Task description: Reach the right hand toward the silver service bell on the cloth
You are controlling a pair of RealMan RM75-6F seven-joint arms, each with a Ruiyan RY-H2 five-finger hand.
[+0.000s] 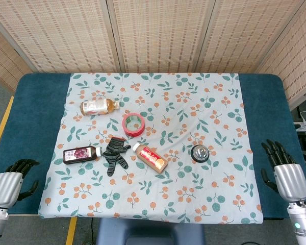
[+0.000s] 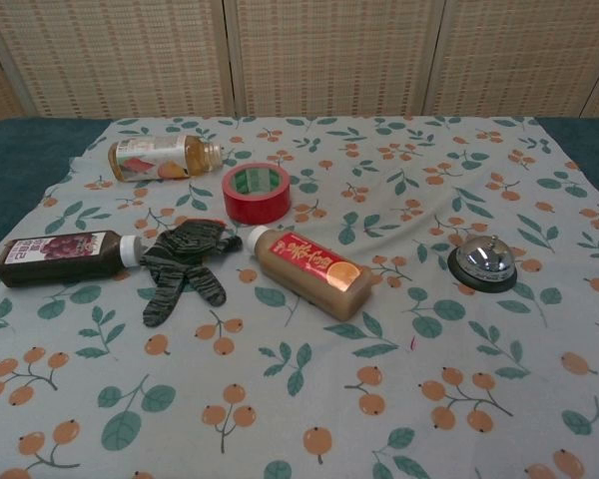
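Count, per head + chest views:

Bottles: 3, all lying on their sides. One w/ amber liquid (image 1: 98,105), one dark w/ grape label (image 1: 81,154), one brownish w/ red label (image 1: 150,157).

Tape rolls: 1, red (image 1: 133,124).

Gloves: 1, dark knit (image 1: 115,154), between the dark bottle and the red-label bottle.

Service bells: 1, silver service bell (image 1: 200,152) on a black base.

Cloths: 1, floral cloth (image 1: 214,194) w/ leaf + orange berry print, under all 6 items.

Surfaces: 1, blue padded surface (image 1: 35,102).

Robot hands: 2. Left hand (image 1: 11,182) and right hand (image 1: 285,173), head view only, one at each side of the cloth.
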